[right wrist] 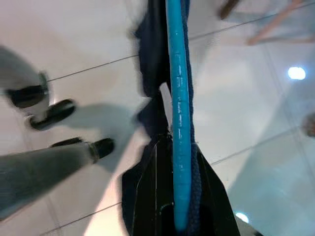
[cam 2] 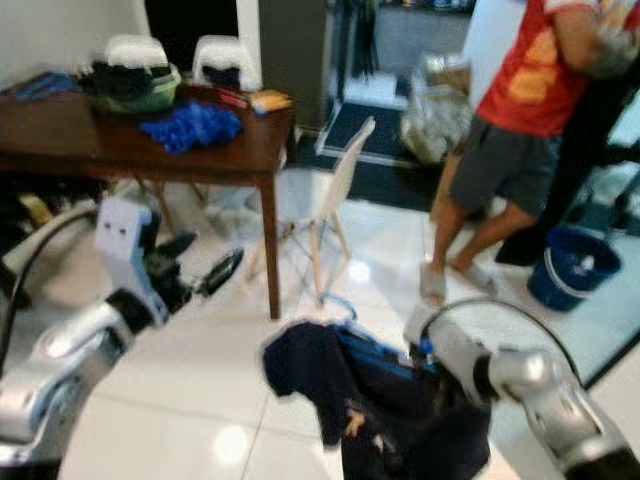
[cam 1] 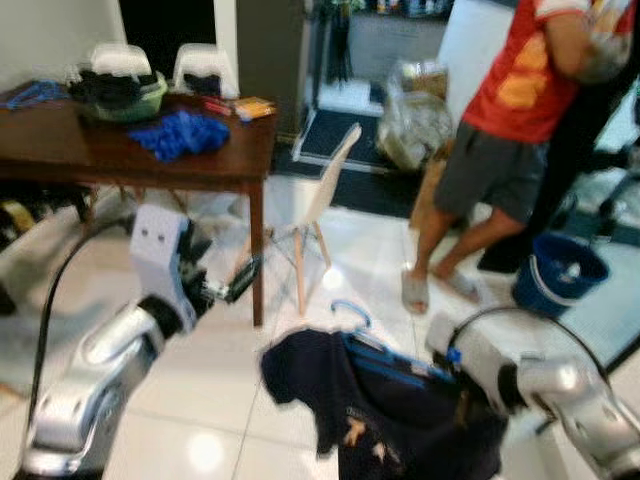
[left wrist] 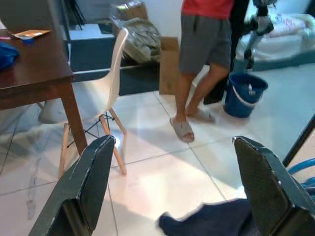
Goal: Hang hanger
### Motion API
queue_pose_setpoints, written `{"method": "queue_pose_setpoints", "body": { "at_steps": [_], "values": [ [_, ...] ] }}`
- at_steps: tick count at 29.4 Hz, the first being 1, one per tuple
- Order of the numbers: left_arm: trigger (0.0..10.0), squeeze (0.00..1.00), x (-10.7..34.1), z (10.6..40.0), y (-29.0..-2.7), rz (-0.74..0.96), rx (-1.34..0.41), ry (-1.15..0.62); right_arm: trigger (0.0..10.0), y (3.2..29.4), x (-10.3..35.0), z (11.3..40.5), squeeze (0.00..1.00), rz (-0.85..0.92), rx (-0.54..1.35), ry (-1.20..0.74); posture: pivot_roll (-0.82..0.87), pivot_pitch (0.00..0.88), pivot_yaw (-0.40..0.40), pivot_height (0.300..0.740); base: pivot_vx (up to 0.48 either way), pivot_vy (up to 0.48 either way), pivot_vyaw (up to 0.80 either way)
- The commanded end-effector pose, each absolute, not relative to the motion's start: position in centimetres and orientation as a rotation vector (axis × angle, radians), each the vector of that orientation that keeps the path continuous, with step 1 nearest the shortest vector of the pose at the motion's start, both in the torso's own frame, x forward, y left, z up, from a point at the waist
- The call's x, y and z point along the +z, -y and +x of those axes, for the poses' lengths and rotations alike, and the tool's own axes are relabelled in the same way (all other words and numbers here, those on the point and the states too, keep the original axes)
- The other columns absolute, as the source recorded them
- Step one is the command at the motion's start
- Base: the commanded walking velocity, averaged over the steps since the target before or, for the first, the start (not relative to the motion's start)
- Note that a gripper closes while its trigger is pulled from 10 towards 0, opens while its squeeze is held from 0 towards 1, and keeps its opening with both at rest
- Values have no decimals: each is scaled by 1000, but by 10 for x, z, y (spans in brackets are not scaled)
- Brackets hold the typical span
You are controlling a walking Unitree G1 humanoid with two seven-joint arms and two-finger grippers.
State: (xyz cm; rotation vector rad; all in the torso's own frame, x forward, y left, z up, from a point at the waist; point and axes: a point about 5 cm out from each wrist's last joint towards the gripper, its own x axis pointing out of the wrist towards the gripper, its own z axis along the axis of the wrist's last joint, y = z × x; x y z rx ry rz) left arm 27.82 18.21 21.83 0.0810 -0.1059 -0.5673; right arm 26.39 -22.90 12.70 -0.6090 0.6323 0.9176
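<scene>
Hanger (cam 1: 385,360), blue plastic, carried low in front of the robot above the white tile floor (cam 1: 220,400), with a dark navy shirt (cam 1: 380,410) draped over it. Right gripper (right wrist: 178,196) has it: in the right wrist view the two black fingers sit tight on either side of the blue bar, jaws closed on it with shirt cloth bunched alongside.

Left gripper (cam 1: 232,283) is held up to the left, near the leg of the brown wooden counter (cam 1: 200,165); jaws spread wide, nothing between them. Left wrist view looks past the fingers (left wrist: 81,191) to a white chair (left wrist: 110,93), a blue bucket (left wrist: 244,93) and a person's legs (left wrist: 197,88) in sandals.

Step, as judged: carry phase. Garment is on the hanger and gripped; hanging is not yet done. No rail or rack can be made out in these frames, so the next move likely calls for finding one, then raising the hanger so the hook clears it.

Orientation: long axis runs roughly level, from the right gripper out toward the robot's left and slightly away. Hook (cam 1: 352,312) rises at the far side, curved, pointing up and away from the robot. Head views are blurred; finer detail of the hook is unclear.
</scene>
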Motion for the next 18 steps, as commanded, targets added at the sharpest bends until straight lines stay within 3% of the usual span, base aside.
{"method": "queue_pose_setpoints", "body": {
  "at_steps": [1, 6, 12, 18],
  "values": [
    [10000, 0, 213, 273, -178, 89, -649, 69, 10000, 231, 137, 263, 0, -609, 941, -589, 18, 0, -77, 740, 0, 0, 0],
    [10000, 0, 218, 257, -182, 261, -920, -8, 10000, 250, 155, 257, 0, -676, 1034, -617, 23, 0, -67, 740, 0, 0, 0],
    [10000, 0, 218, 251, -187, 344, -1049, -66, 10000, 250, 171, 261, 0, -682, 1095, -595, 29, 0, -60, 740, 0, 0, 0],
    [10000, 0, 224, 264, -201, 509, -1160, -128, 10000, 221, 191, 257, 0, -726, 1344, -539, 31, 0, -53, 740, 0, 0, 0]
  ]
}}
